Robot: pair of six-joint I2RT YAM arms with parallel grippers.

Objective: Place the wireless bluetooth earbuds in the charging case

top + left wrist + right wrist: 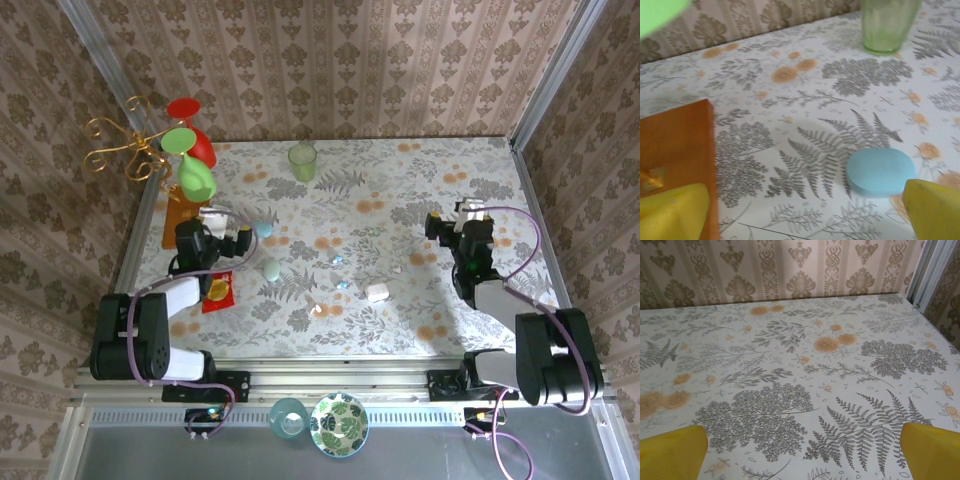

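Observation:
Tiny earbuds lie mid-table: two light blue ones (338, 260) (344, 284) and two white ones (317, 310) (396, 268). Three pebble-like cases rest near them, all apparently closed: a blue case (264, 229) (880, 171), a green case (271, 269) and a white case (377, 292). My left gripper (225, 228) (805, 215) hovers open just left of the blue case, which sits by its right fingertip (935, 210). My right gripper (468, 212) (802, 452) stands open over bare tablecloth at the right, far from the earbuds.
A green glass (302, 160) (887, 25) stands at the back. An orange wooden base (180, 215) (675, 150) with a gold stand and red and green cups is at the left. A red packet (218, 290) lies nearby. Walls enclose the table.

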